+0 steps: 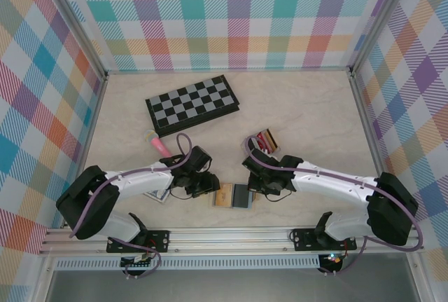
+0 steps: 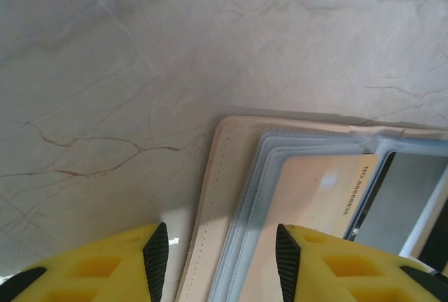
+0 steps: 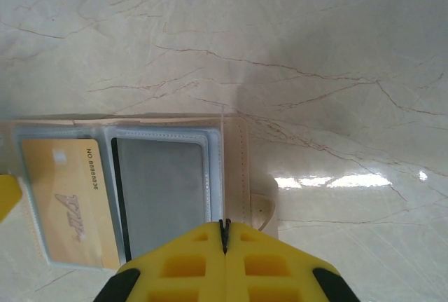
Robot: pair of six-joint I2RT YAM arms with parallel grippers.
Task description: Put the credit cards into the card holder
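- Down at the near edge of the counter (image 1: 308,106), about dead centre, a tan wallet (image 1: 224,195) lies open and flat between the two arms.
- Left pincer (image 2: 221,263) hangs over the wallet's left edge. Its yellow fingers (image 2: 155,260) stand roughly half apart, one above bare counter and the other above a clear sleeve. The stitched tan border runs through the gap below, and nothing is gripped.
- Right pincer (image 3: 225,228) is clamped fully closed, fingertips pressed together with nothing between them. It sits at the wallet's right half, over the edge of the grey sleeve. I cannot tell whether it touches.
- Inside the wallet are two clear sleeves side by side. A gold-orange credit card (image 3: 66,200) with printed digits fills the left one, and a flat grey card (image 3: 161,197) fills the right.
- The card holder (image 1: 268,139) sits farther back, just beyond the right arm's wrist and apart from the wallet. Red and dark credit cards (image 1: 266,136) show at it, too small to tell whether they are slotted in.
- Far side, left of centre, lies a folded chessboard (image 1: 191,104), and nearer to us beside it is a pink stick-like item (image 1: 159,144).
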